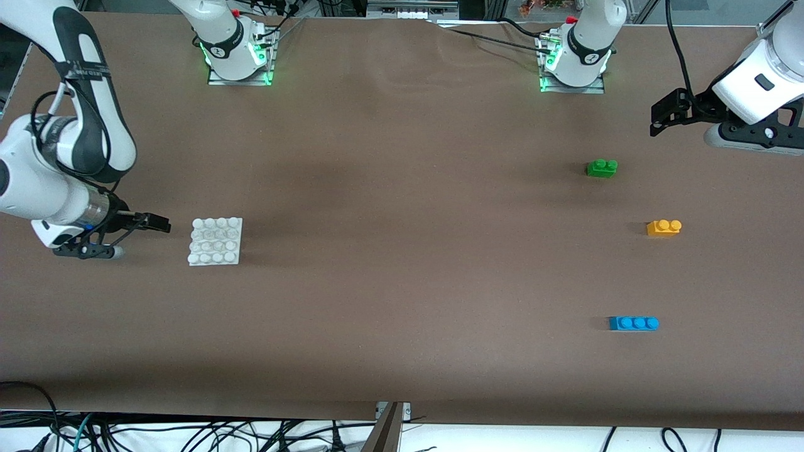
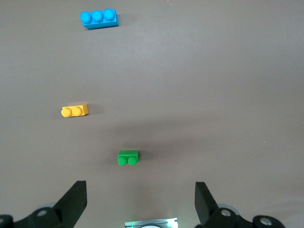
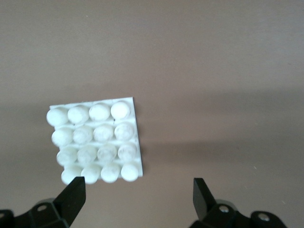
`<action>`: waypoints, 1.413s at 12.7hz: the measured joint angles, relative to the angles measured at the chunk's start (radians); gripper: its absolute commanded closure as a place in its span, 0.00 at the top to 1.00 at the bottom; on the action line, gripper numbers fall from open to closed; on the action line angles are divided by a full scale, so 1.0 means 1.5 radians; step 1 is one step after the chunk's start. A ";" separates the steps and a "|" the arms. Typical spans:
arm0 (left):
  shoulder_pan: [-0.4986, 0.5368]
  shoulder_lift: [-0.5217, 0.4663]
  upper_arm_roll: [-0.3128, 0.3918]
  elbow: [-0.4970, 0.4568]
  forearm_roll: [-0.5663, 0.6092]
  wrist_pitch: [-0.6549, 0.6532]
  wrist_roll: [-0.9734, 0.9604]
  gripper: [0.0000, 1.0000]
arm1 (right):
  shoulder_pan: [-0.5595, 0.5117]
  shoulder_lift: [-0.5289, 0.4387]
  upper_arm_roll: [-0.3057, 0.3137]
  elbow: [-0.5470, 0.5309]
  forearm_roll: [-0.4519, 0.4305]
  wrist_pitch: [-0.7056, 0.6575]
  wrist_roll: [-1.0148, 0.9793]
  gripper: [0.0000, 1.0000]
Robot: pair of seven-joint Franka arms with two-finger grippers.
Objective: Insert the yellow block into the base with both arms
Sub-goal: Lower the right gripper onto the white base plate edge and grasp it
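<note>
The yellow block [image 1: 664, 227] lies on the table toward the left arm's end, studs up; it also shows in the left wrist view [image 2: 74, 111]. The white base [image 1: 215, 241] lies flat toward the right arm's end and shows in the right wrist view [image 3: 95, 142]. My left gripper [image 1: 659, 119] is open and empty, up over the table at the left arm's end, apart from the yellow block; its jaws stand wide in its wrist view [image 2: 140, 199]. My right gripper [image 1: 157, 222] is open and empty, still well up over the table, on its way to the base.
A green two-stud brick [image 1: 602, 167] lies farther from the front camera than the yellow block. A blue three-stud brick [image 1: 634, 323] lies nearer. Both show in the left wrist view, green [image 2: 128, 157] and blue [image 2: 99, 19]. The brown tabletop [image 1: 402, 251] spans the middle.
</note>
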 measured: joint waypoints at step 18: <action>0.000 0.000 0.000 0.001 0.000 0.000 0.000 1.00 | 0.001 0.108 0.026 -0.046 0.089 0.151 -0.076 1.00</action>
